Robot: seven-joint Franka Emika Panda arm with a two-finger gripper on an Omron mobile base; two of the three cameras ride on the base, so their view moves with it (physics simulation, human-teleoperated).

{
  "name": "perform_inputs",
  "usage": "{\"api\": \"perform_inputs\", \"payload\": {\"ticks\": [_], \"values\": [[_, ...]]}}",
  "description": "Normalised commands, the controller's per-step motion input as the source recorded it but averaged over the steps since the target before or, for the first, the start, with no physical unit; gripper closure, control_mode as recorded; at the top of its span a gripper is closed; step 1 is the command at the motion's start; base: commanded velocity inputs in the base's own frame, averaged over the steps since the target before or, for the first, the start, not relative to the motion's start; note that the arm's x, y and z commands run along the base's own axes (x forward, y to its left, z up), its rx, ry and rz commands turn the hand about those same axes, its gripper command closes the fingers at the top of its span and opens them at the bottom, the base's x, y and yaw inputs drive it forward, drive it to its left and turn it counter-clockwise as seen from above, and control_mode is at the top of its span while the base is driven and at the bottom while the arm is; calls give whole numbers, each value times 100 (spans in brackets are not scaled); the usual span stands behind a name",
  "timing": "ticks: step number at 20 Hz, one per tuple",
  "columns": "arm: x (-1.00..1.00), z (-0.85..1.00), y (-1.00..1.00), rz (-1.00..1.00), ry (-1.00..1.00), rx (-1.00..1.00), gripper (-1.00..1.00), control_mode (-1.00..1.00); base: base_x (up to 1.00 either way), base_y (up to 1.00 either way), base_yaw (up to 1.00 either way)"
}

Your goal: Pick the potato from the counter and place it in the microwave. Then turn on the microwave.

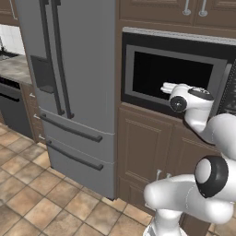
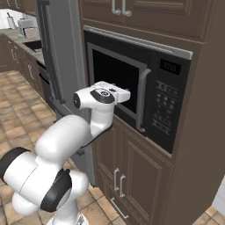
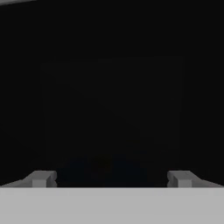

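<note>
At the cabinet wall, the microwave (image 2: 132, 46) sits built in at chest height of the arm (image 2: 66, 132), its dark glass door (image 2: 115, 72) framed in grey, the handle (image 2: 141, 103) at the door's 3 o'clock edge and the button panel (image 2: 165, 107) further out at 3 o'clock. The fingers (image 3: 41, 178) stand wide apart with nothing between them, pointed straight at blackness close in front of the door's lower half. The potato cannot be made out anywhere; the hand view is too dark to say whether it lies inside. The door is shut. The main risk: if the potato is not inside, pressing start achieves nothing. Reaching across to the panel, the open fingers could catch the handle or hit the wrong button, since the keys sit close together. Pulling back carelessly could knock the cupboard doors (image 2: 132, 171) at 6 o'clock. At 9 o'clock stands the fridge (image 1: 73, 69), with the counter (image 1: 14, 69) well beyond it.
</note>
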Motion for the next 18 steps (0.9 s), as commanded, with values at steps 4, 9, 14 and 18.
{"api": "perform_inputs", "payload": {"ticks": [4, 9, 14, 18], "values": [[18, 0, -6, 0, 0, 0, -100, -100, 0, 0, 0], [19, 0, -6, 0, 0, 0, -100, -100, 0, 0, 0], [14, 0, -6, 0, 0, 0, -100, -100, 0, 0, 0], [-1, 0, 0, 0, 0, 0, -100, -100, 0, 0, 0]]}}
